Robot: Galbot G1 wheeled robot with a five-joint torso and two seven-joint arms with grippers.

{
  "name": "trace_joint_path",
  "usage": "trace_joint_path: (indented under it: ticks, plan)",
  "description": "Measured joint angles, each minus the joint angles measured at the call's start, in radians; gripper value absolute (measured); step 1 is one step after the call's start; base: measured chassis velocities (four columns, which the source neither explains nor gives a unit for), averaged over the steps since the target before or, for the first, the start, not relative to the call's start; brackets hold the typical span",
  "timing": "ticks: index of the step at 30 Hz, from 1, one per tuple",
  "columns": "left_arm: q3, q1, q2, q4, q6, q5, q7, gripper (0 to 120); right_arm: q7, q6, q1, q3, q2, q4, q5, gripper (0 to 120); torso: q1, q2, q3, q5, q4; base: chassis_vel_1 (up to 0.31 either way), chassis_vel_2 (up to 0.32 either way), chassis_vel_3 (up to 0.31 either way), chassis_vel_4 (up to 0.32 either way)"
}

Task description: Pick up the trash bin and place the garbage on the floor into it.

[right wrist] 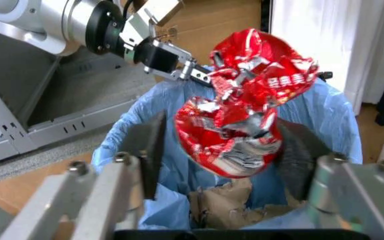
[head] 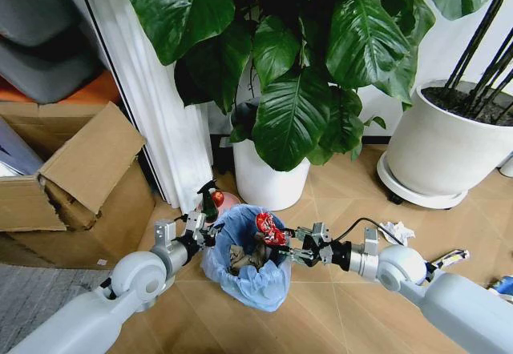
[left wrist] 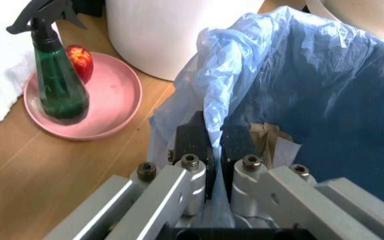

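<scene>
Now R gripper holds wrapper.

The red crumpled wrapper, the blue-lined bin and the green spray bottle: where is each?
red crumpled wrapper [right wrist: 242, 105], right wrist view, middle of its creased foil.
trash bin [head: 240, 218], head view, the blue bag at its far rim.
green spray bottle [left wrist: 58, 90], left wrist view, its green body.

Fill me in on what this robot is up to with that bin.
The left gripper is shut on the rim of the trash bin, pinching its light-blue liner. The right gripper holds a crumpled red wrapper over the bin's opening, not yet dropped. Brown paper scraps already lie inside. More litter, a crumpled white tissue, lies on the floor beyond the right arm. A green spray bottle stands on a pink dish beside the bin.
</scene>
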Motion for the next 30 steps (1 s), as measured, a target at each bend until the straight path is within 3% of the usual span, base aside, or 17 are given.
trace_joint_path:
  ticks: [7, 11, 18, 24, 30]
  plan:
    - [0.000, -0.003, -0.002, -0.001, 0.002, -0.001, -0.004, 0, -0.008, -0.002, -0.001, 0.007, -0.009, 0.004, 0.000, 77, 0.000, 0.000, 0.000, -0.0001, 0.0000, 0.000, 0.000, 0.000, 0.000]
    - [0.000, -0.004, -0.001, -0.002, 0.002, -0.002, -0.005, 0, -0.013, -0.003, 0.002, 0.007, -0.008, 0.006, -0.005, 95, 0.000, 0.000, 0.000, -0.0001, 0.0000, 0.000, 0.000, 0.000, 0.000]
    - [-0.002, 0.001, 0.001, -0.005, 0.003, -0.003, -0.007, 0, -0.011, -0.002, -0.001, 0.012, -0.003, 0.009, -0.006, 100, 0.000, 0.000, 0.000, -0.0001, 0.0000, 0.000, 0.000, 0.000, 0.000]
    - [-0.024, 0.016, 0.004, -0.007, 0.003, -0.001, -0.007, 0, 0.046, 0.004, -0.051, 0.107, 0.033, 0.010, 0.024, 100, 0.000, 0.000, 0.000, 0.0000, 0.0002, 0.000, 0.000, 0.000, 0.000]
    - [-0.074, 0.053, 0.026, -0.018, 0.003, 0.004, -0.006, 0, 0.197, 0.023, -0.196, 0.260, 0.030, -0.013, -0.030, 100, 0.000, 0.000, 0.000, -0.0001, 0.0002, 0.000, 0.000, 0.000, 0.000]
